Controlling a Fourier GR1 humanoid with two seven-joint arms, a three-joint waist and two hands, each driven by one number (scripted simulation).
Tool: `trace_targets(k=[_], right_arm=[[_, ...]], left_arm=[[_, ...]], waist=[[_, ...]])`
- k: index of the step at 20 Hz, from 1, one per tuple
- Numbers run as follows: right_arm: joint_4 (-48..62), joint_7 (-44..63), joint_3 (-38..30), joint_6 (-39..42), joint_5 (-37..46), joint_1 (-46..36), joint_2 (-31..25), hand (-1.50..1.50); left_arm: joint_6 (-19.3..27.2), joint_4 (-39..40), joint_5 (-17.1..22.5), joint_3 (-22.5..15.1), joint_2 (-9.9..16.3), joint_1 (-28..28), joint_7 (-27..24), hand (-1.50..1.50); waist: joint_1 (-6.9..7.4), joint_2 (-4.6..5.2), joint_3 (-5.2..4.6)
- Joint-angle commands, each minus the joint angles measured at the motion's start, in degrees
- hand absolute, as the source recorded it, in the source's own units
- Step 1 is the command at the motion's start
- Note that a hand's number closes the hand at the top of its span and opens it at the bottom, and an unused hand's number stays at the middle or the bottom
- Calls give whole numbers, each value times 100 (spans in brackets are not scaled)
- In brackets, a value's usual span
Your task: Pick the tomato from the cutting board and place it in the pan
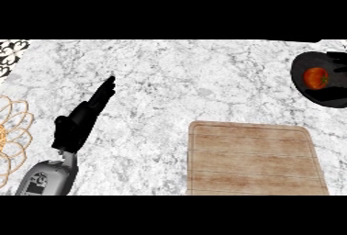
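Tomato (316,77) is in the pan (306,96) at the far right edge of the counter, not on the cutting board (254,158); the board's top is bare wood, nothing on it. Dark shapes over the pan just beside the tomato are probably the right hand (335,62), but it's black on black and cut by the frame edge, so I can't tell whether its fingers are around the tomato or already off it. Left hand (85,117) is well apart on the left side of the marble counter (176,82), fingers straight and pressed together pointing up and away, holding nothing, resting. A wire basket (10,137) sits at the left edge, uninvolved. Judgement: pick and carry done, tomato at goal; what's left, if anything, is release and pulling the right arm back.
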Motion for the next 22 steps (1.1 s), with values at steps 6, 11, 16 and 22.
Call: trace_targets(k=[6,11,16,22], right_arm=[[-149,-965,-1224,684,-1248,-29,-39,-150],[-27,-1060,-1761,1767,-1814,-37,-411,-150],[45,-1547,-1939,2699,-2013,454,-638,-150],[-98,-2591,-2112,3165,-2192,1096,-642,-150]], left_arm=[[7,1,41,115,15,-135,75,0],[18,41,-31,26,-34,0,19,0],[-20,-27,14,202,117,-7,83,0],[-100,-113,29,133,110,297,27,0]], waist=[[-58,16,33],[-78,1,22],[-128,-36,17],[-148,-76,13]])
